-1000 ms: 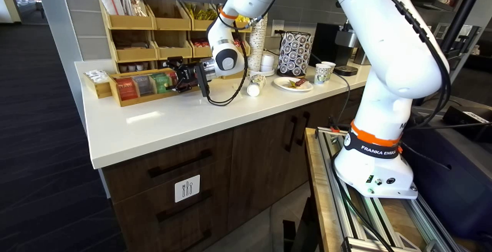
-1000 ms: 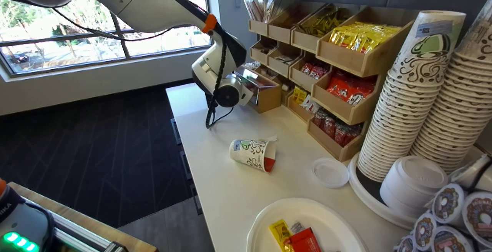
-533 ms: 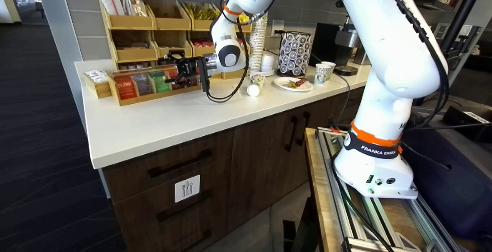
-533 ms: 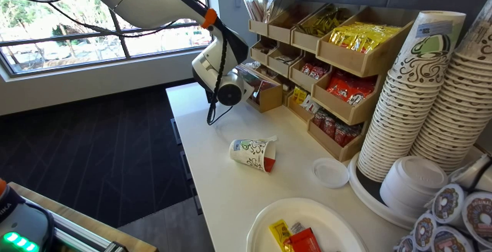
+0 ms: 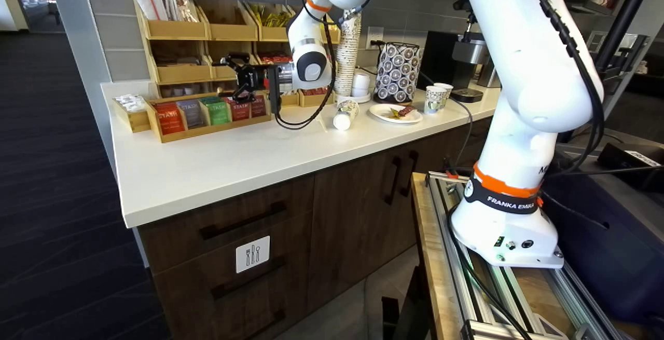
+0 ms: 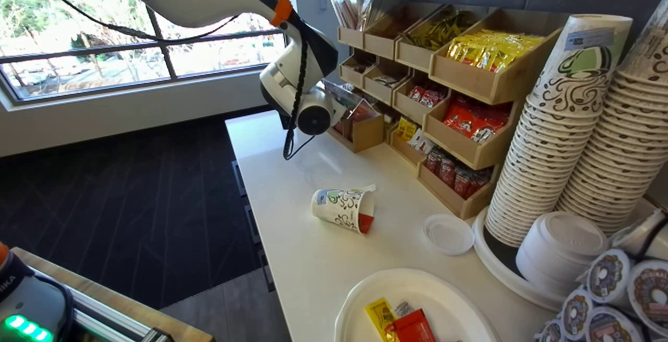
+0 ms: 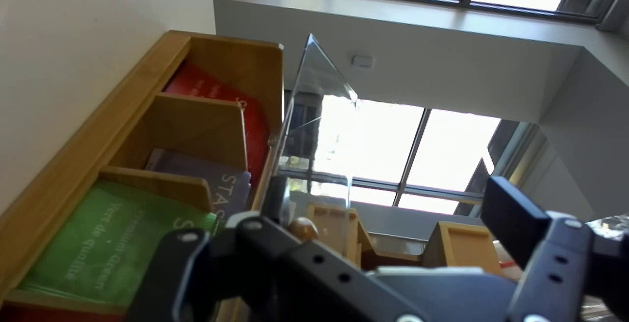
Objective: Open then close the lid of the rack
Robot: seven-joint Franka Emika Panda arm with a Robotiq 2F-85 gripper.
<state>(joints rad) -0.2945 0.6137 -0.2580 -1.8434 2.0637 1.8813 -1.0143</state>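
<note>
Item, one lid: clear, glossy, apparently stiff plastic, with straight edges and a sharp corner. It lay low over the rack a second ago; at this moment it stood steeply tilted above it, the arm having lifted with it. By judgement the opening half was well advanced; whether the lid had reached its limit could not be told, and the closing half remained to be done. Item, one gripper, black: fingers blunt and block-like, spread wide, gripping nothing. One finger sat just beside the knob, a small, round, polished piece, seemingly wood; contact was unclear, though the lid was likely pushed up rather than grasped, so it could slip away and drop. Item, one rack: long, low, smooth honey-coloured wood, parted by thin upright dividers and standing on the counter, white, hard and shiny. Contents: flat, lettered packets in red, grey-purple and green, leaning in their compartments, the green ones stacked several deep. Item, one cup: seemingly paper, tapered, printed with dark swirls and a green motif, lying on its side apart from the rack.
</note>
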